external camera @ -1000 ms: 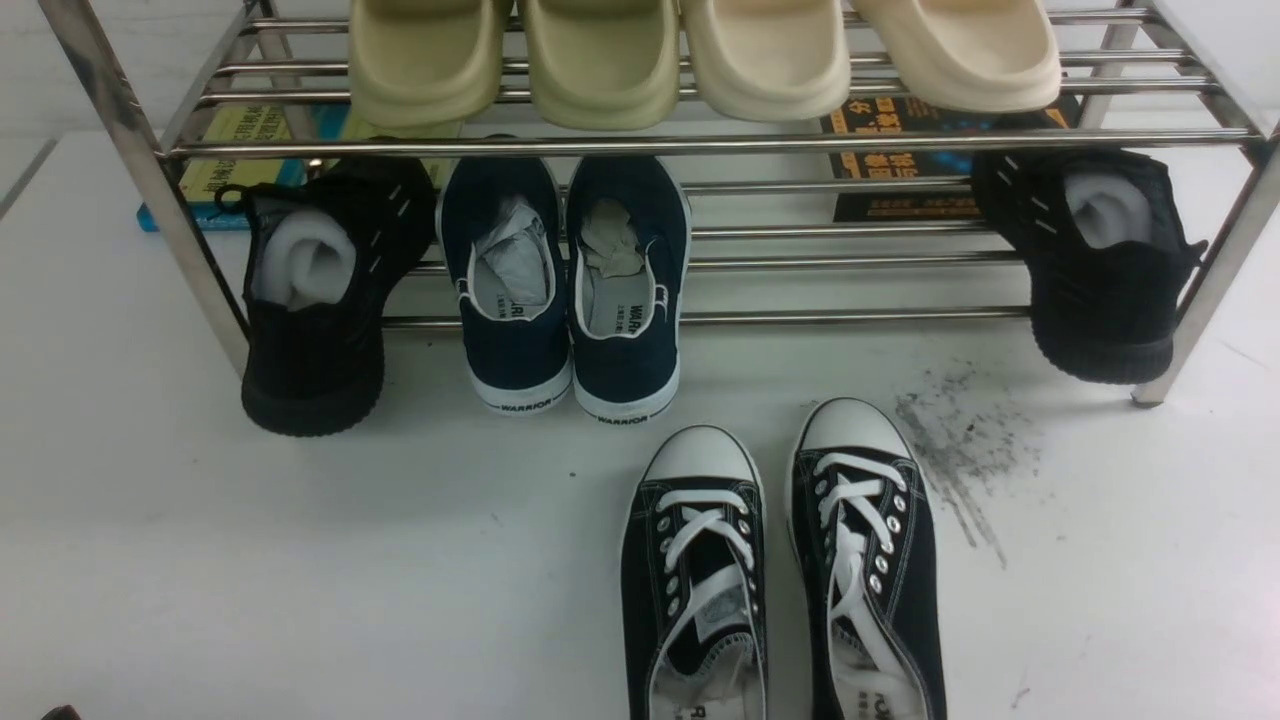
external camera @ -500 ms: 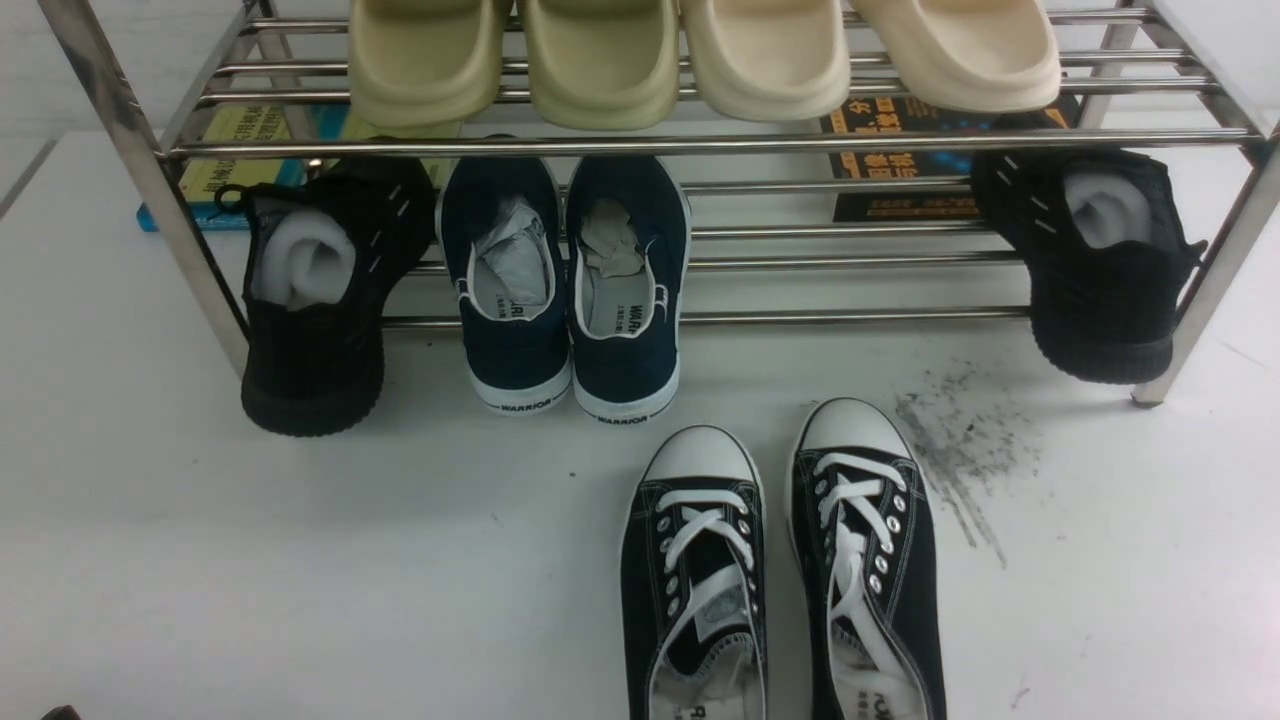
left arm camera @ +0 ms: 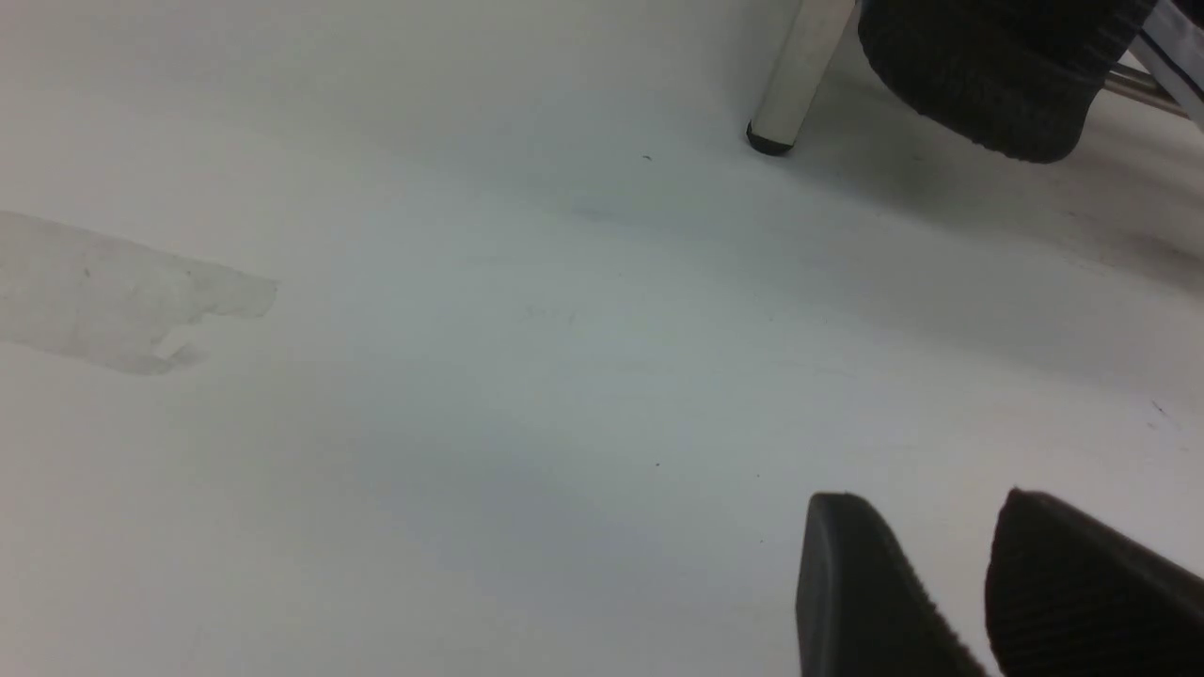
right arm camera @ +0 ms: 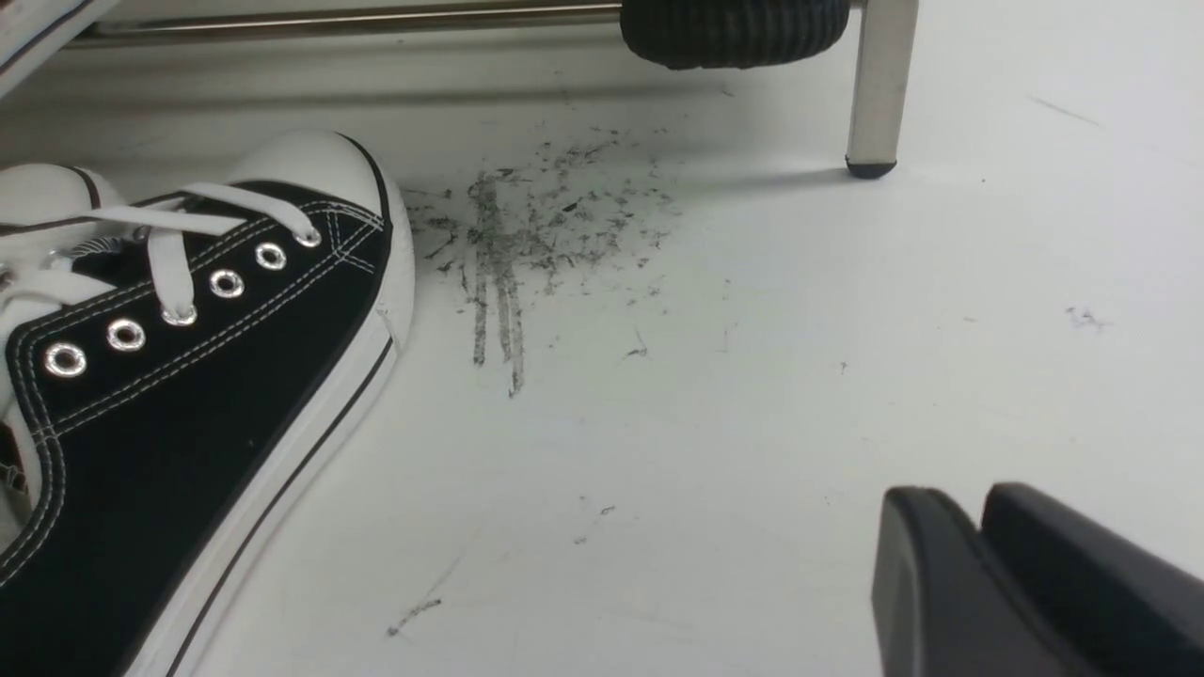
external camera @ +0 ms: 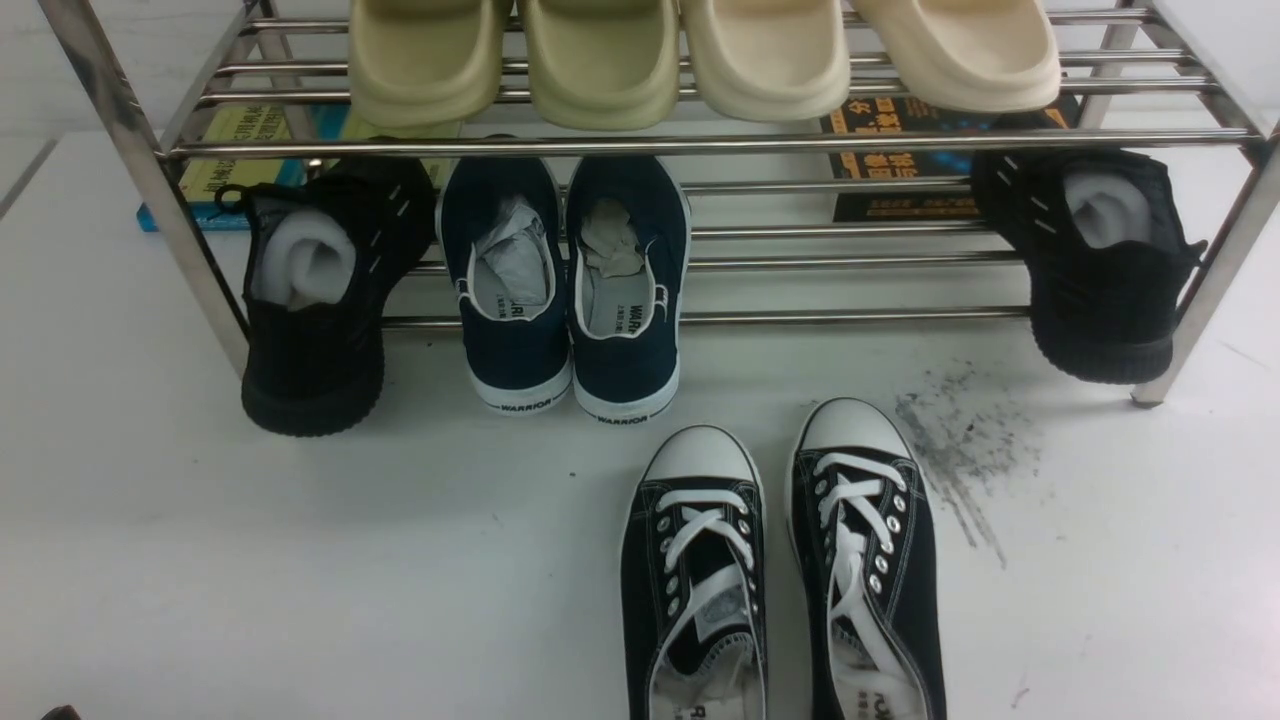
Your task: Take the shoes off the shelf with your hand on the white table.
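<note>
Black canvas shoes (external camera: 780, 570) are already lying on the white table (external camera: 300, 560), off the shelf (external camera: 700, 145), while the right gripper (right arm camera: 978, 527) is hanging beside them empty, jaws nearly together.

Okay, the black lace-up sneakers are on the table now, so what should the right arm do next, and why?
Probably back the right gripper away and park it. Both black canvas sneakers already stand side by side on the white table, in front of the chrome shoe rack, and the jaws hold nothing, beside the right sneaker, apart from it.
</note>
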